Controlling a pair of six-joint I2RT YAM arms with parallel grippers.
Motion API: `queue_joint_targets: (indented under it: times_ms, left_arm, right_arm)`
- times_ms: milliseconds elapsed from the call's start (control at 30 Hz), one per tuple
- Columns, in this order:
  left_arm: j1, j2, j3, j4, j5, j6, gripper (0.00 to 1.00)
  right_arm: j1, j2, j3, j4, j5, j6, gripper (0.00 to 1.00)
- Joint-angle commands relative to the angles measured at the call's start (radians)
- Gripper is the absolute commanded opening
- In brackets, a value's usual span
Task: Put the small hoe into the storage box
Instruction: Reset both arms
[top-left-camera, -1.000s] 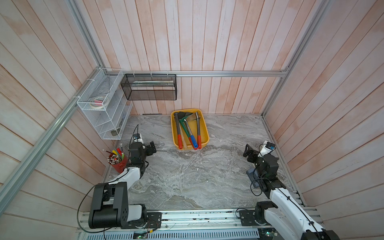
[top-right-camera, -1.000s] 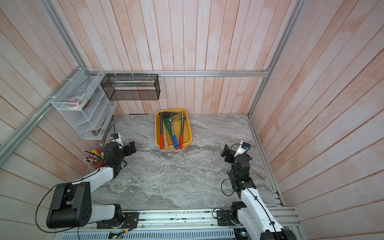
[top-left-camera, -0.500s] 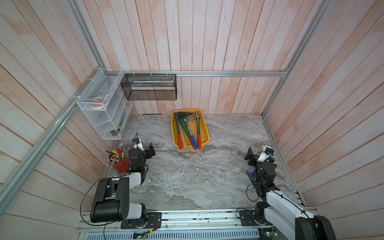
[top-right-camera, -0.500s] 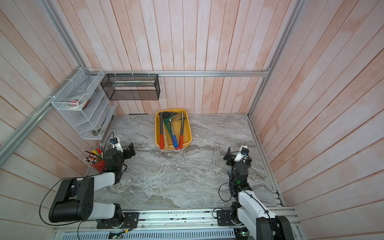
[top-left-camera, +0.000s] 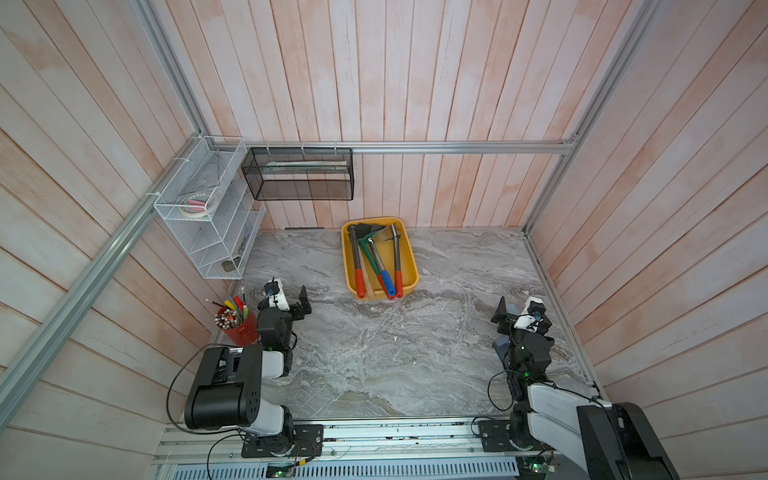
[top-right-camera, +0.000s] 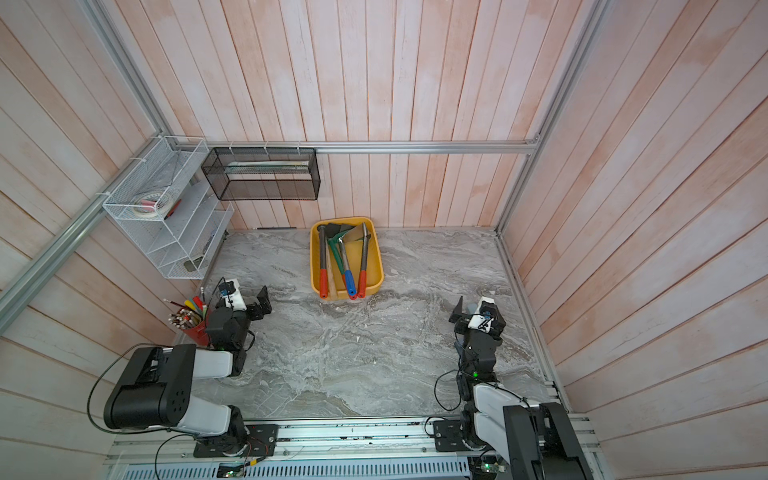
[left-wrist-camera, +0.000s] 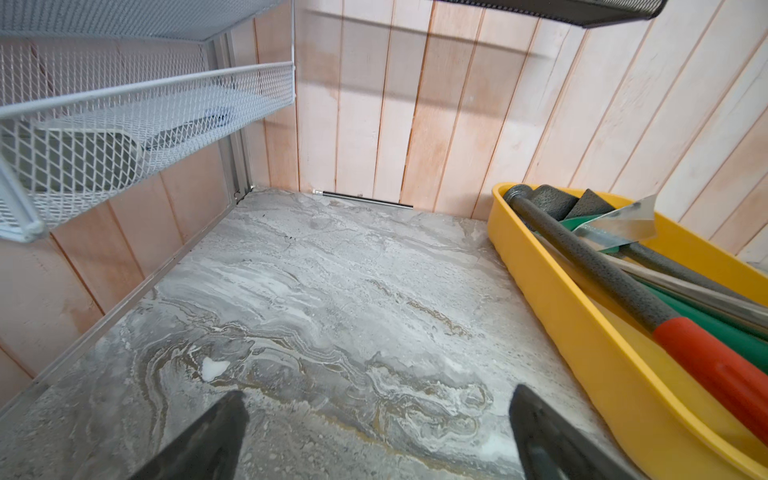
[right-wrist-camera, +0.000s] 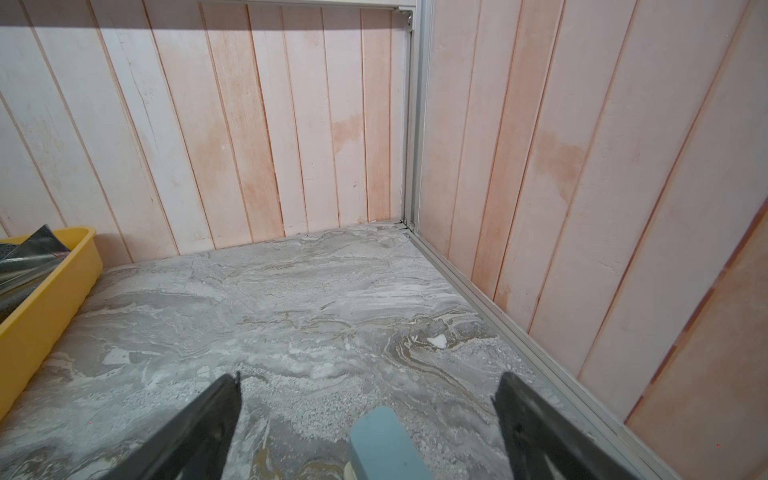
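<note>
In both top views the yellow storage box (top-left-camera: 407, 259) stands on the grey counter (top-left-camera: 374, 353) in the upper middle of the frame, close to the back wall. The small hoe (top-left-camera: 386, 236) lies inside it among other long tools. The left pincer (left-wrist-camera: 378, 399), at lower left, and the right pincer (right-wrist-camera: 369, 380), at lower right, are both wide open and grip nothing.

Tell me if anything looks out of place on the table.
Two small things. A pencil lies loose on the table against the back wall, far from the red pencil cup. In the storage box, the tool handles cross and poke over its near rim. Nothing looks spilled or broken.
</note>
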Motion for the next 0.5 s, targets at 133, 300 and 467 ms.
queue_joint_targets:
  times_ms: [133, 300, 467]
  left_arm:
    - [0.005, 0.057, -0.057, 0.217, 0.038, 0.017, 1.0]
    - [0.006, 0.058, -0.085, 0.264, 0.073, 0.023, 1.0]
    - [0.005, 0.062, -0.103, 0.308, 0.072, 0.023, 1.0]
  right_arm:
    - [-0.003, 0.241, -0.044, 0.407, 0.008, -0.045, 0.98]
    - [-0.004, 0.431, -0.031, 0.59, 0.006, -0.063, 0.98]
    - [-0.004, 0.477, -0.007, 0.591, -0.005, -0.07, 0.98]
